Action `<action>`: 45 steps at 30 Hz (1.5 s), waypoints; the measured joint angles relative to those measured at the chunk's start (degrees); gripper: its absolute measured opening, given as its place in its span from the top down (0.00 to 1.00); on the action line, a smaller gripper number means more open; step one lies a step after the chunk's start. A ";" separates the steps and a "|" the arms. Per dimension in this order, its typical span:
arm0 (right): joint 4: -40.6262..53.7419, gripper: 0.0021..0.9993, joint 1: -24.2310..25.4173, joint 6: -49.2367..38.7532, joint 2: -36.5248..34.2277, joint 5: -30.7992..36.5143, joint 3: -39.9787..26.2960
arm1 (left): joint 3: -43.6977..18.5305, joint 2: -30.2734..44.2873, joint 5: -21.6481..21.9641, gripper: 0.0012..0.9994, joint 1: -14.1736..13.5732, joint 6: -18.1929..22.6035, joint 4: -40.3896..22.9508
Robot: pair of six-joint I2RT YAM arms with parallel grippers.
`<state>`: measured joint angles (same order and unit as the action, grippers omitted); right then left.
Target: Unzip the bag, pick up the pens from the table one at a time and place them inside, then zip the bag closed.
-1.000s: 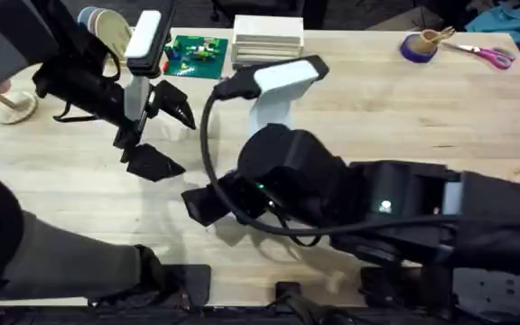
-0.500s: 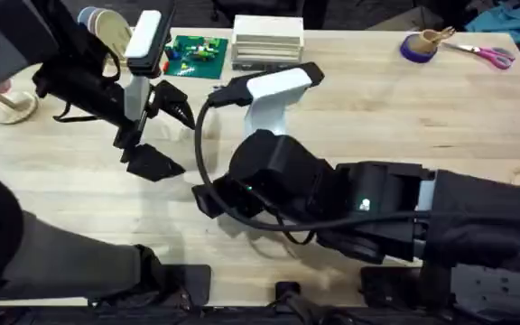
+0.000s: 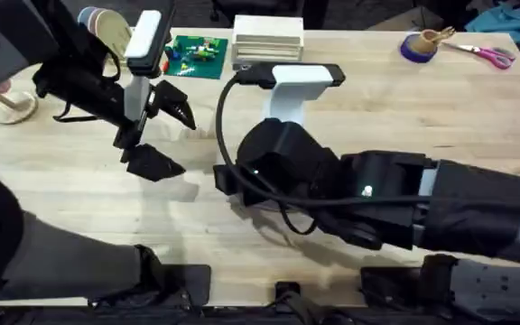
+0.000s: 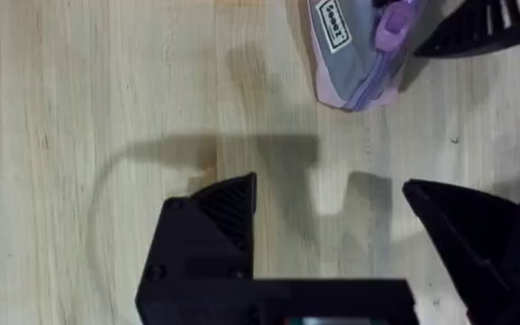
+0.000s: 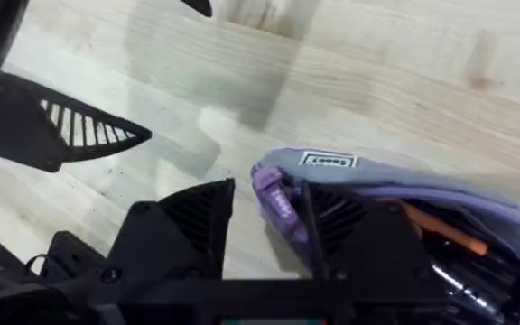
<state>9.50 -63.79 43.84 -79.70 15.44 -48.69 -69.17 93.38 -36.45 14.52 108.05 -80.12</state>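
The lavender bag (image 5: pixel 395 185) lies on the wooden table (image 3: pixel 441 117); in the overhead view my right arm covers it. Its end (image 4: pixel 355 54) is in the left wrist view too. The bag gapes open, and an orange pen (image 5: pixel 436 232) lies inside against the dark lining. My right gripper (image 5: pixel 267 203) sits at the bag's end, its fingers closing around the purple zipper pull (image 5: pixel 275 200). My left gripper (image 3: pixel 162 134) hovers open a short way from that end, nothing between its fingers (image 4: pixel 210 217).
Pink scissors (image 3: pixel 490 56) and a purple tape roll (image 3: pixel 418 47) lie at the far right. A green board (image 3: pixel 197 50) and a stack of pale slabs (image 3: pixel 267 41) stand at the back. A wooden piece (image 3: pixel 12 104) is at the left edge.
My right arm has shifted to the right and its wrist has turned, the white link swinging to lie crosswise. The left arm has stayed put.
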 joint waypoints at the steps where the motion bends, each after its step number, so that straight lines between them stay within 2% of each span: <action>1: -0.09 0.55 0.02 0.34 -0.14 0.08 0.00 | 0.00 0.00 0.00 0.01 0.00 0.00 -0.01; 10: -0.77 0.57 0.28 4.31 -2.62 0.85 -0.07 | 0.00 0.00 0.00 0.01 0.00 0.00 -0.02; 30: -3.52 0.59 0.87 5.88 -2.67 3.28 -0.11 | 0.00 0.00 0.00 0.01 0.00 0.00 -0.02; 34: -3.50 0.69 1.08 5.92 -2.64 4.05 -0.11 | 0.00 0.00 0.00 0.01 0.00 0.00 -0.02; 35: -3.50 0.79 1.32 5.90 -2.64 4.48 -0.11 | 0.00 0.00 0.00 0.01 0.00 0.00 -0.02; 39: -3.54 0.96 1.46 5.99 -2.66 4.70 -0.11 | 0.00 -0.02 0.00 0.01 0.00 0.00 -0.01; 45: -3.54 0.97 1.46 5.94 -2.67 4.70 -0.11 | 0.00 0.00 0.00 0.01 0.00 0.00 -0.02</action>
<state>5.96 -62.33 49.78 -82.37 20.14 -48.80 -69.17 93.38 -36.45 14.52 108.05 -80.14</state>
